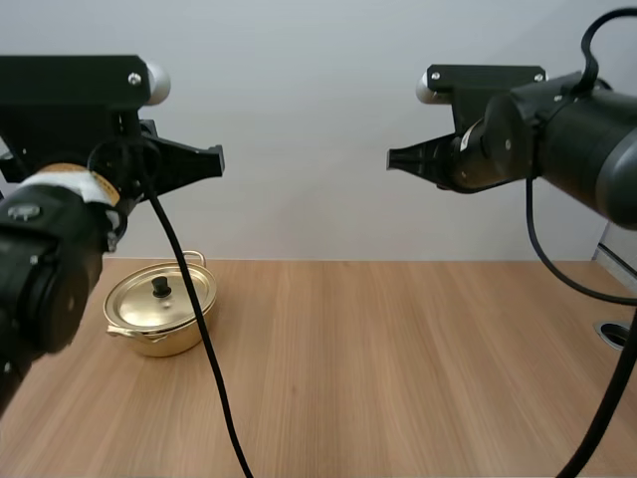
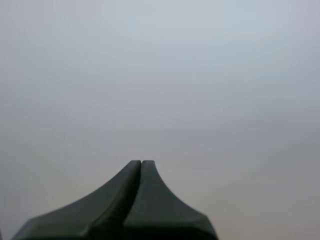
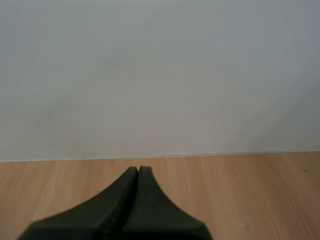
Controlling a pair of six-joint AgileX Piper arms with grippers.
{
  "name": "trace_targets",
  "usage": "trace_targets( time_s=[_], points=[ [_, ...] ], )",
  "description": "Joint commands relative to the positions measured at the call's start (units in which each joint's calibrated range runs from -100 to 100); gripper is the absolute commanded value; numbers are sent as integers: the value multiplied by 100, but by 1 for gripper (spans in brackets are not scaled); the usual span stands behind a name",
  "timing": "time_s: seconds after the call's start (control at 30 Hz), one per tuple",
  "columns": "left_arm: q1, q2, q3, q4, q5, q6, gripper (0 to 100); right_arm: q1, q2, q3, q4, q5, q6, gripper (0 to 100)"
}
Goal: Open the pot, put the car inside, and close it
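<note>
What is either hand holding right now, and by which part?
Nothing. The left hand and right hand are both shut on empty air; the pot sits apart on the table with its lid on.

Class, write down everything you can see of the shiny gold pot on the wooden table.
The shiny gold-coloured round metal pot is shallow and wide. Its matching domed lid is on, closed, with a small dark knob at the centre. A thin loop handle shows at the far rim. The pot stands upright on the light wooden table, towards its left side in the high view. Only the table touches it, as far as can be seen.
</note>
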Motion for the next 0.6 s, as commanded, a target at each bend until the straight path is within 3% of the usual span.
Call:
trace_targets(
  time_s=[0.0,0.2,0.4,0.57],
  points=[
    [0,-1345,2650,2,-480,-3,0,-2,-281,2426,227,-1216,5,0],
    [0,-2194,3581,2,-915,-3,0,-2,-1663,3059,590,-810,5,0],
    [0,-2847,3581,-182,424,-3,0,-2,-2676,4251,359,-2347,5,0],
    [-3,-2847,3581,-435,1322,6,0,-79,-3166,5388,-377,-3923,5,0]
  ],
)
